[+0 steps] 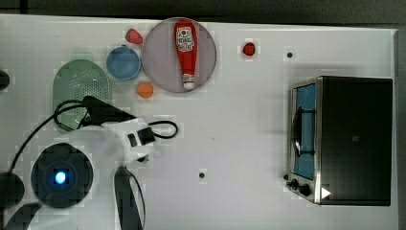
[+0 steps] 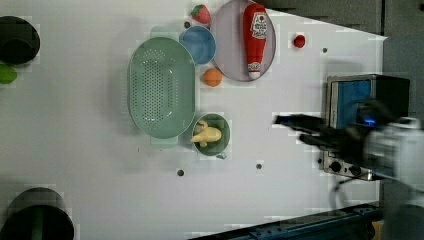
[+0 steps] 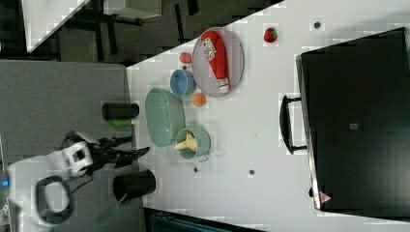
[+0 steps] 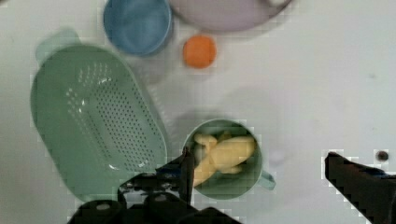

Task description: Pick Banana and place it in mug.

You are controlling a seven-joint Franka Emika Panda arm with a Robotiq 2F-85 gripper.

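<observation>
**Banana in the mug, jaws apart above it**

While the banana point(image 4: 224, 156) lies inside the mug point(image 4: 254, 179), the gripper point(image 4: 261, 163) hangs over it with its jaws spread wide and nothing between them. In the wrist view one dark finger point(image 4: 187, 170) stands over the mug's rim on the colander side, and the other finger point(image 4: 359, 177) stands well past the mug's small handle on the far side, so the mug and the pale yellow bunch sit in the gap between the two, nearer the first finger. Neither finger touches the banana.

In the left view the banana point(image 2: 207, 135) rests in the teal-green mug point(image 2: 223, 131), part of the bunch leaning on the rim toward the pale green colander point(image 2: 161, 87), which stands just beside the mug. The gripper point(image 2: 295, 130) shows there as dark fingers reaching out from the left view's right, in front of the toaster oven point(image 2: 367, 97).

The right view shows the banana point(image 3: 187, 142) poking up inside the mug point(image 3: 202, 140), with the gripper point(image 3: 138, 152) off to the right view's left.

Near the colander stand a blue cup point(image 2: 198, 44) and an orange ball point(image 2: 212, 77). A ketchup bottle point(image 2: 255, 37) lies on a grey plate point(image 2: 227, 50), with a strawberry point(image 2: 201, 13) beside it.
</observation>
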